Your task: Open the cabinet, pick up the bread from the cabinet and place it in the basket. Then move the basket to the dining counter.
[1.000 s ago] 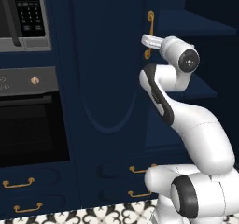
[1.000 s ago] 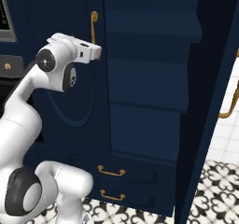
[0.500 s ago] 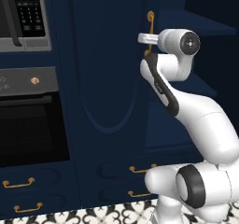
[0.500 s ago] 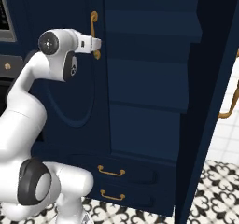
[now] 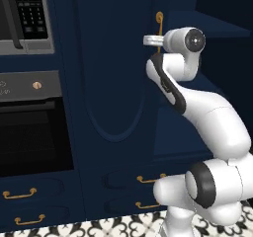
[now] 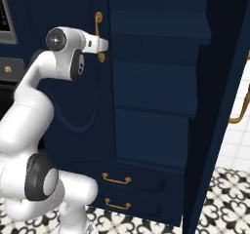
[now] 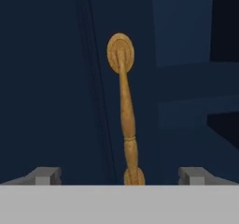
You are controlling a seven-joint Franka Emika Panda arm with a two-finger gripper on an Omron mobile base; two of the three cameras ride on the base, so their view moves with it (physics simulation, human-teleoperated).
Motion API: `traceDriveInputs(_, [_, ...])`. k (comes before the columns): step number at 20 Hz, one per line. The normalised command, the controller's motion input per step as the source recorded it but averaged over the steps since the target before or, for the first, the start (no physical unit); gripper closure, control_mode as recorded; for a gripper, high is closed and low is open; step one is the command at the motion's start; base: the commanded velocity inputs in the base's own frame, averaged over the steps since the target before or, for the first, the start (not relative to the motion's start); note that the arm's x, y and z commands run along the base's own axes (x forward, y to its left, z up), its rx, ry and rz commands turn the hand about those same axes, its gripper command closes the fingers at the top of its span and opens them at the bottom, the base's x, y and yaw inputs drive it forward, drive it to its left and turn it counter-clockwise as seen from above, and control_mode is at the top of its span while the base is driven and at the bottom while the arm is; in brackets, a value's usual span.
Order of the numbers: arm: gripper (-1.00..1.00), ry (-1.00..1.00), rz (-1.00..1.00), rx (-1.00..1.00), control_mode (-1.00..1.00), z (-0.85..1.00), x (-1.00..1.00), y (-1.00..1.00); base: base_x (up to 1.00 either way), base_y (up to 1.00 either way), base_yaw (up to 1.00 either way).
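A: Where was the end effector (image 7: 119,175) at that moment?

B: It stood directly in front of the brass handle (image 7: 125,111) of the left door (image 5: 111,83) of the cabinet (image 6: 146,106). Its fingers were spread wide and held nothing. In the hand view the handle rose between the two finger tips, a little nearer to the middle than to either tip.

A: And how did the handle lie?

B: Its long axis was vertical. The opening of the fingers went across it, so I judge that a straight advance would bring the handle between them.

A: What about the other door?

B: The right door (image 6: 222,96) was already swung open, with its own brass handle (image 6: 240,108) visible at the edge. Dark navy shelves (image 6: 156,65) showed inside.

A: Did you see the bread?

B: No, I could not tell on which shelf it was.

A: And the materials?

B: The handle looked like smooth polished brass, slim and curved, with a round plate at its end. The door was matte navy with an arched panel.
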Motion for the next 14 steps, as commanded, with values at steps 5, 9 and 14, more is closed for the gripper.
traceDriveInputs(5, [-1.00,0.01,0.00,0.00,-1.00,0.00,0.26,0.07,0.00,0.00,0.00])
traceDriveInputs(9, [-1.00,0.00,0.00,0.00,-1.00,0.00,0.26,0.00,0.00,0.00,0.00])
traceDriveInputs(14, [-1.00,0.04,0.04,0.00,-1.00,0.00,0.30,-0.10,0.00,0.00,0.00])
